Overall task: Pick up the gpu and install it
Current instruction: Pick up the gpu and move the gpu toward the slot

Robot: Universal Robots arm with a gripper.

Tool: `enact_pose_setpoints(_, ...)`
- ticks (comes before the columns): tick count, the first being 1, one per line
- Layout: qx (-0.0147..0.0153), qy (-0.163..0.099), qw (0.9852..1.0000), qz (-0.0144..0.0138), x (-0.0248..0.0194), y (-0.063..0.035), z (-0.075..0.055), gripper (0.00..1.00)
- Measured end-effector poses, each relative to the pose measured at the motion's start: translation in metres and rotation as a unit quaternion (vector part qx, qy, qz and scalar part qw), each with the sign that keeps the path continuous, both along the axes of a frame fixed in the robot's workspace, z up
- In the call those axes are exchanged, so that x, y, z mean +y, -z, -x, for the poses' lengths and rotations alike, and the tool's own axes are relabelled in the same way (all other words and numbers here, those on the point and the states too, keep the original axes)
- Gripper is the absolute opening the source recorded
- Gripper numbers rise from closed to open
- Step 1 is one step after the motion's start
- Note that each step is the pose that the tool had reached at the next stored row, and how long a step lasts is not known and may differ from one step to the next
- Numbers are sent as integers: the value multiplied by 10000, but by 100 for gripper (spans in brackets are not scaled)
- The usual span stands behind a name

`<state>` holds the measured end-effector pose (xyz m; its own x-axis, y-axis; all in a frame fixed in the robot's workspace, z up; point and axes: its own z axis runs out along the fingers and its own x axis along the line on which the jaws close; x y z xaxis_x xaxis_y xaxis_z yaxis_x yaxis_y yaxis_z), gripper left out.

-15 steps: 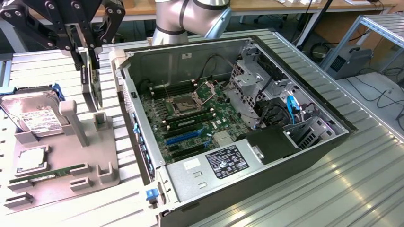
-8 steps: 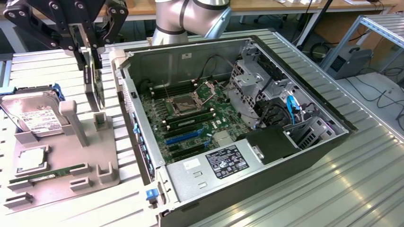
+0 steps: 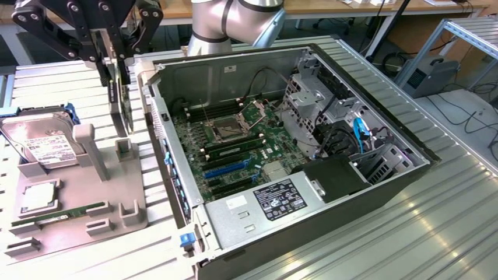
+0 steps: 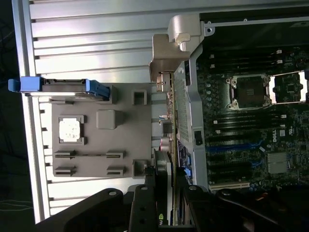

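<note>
Clutter sits on the exterior view's left: a tray [image 3: 78, 189] with a hard drive [image 3: 43, 146] and a RAM stick [image 3: 66, 211]; just beside it the gripper [image 3: 118, 49] is clamped on the gpu [image 3: 121, 111], which hangs upright and edge-on in the air between tray and the open case [image 3: 327, 227]; I'd worry the card's lower edge clips the tray's posts or the case wall, since both stand close, or that a thin pinch lets it tilt; its connector edge and bracket are hard to make out, and further right the slots on the motherboard [image 3: 233, 146] are partly shadowed.
</note>
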<state>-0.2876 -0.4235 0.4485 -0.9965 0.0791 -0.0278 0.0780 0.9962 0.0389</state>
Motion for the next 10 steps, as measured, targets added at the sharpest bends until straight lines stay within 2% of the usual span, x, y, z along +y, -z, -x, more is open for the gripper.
enact_pose_setpoints(10,0,0,10000,0,-1,8,-54,27)
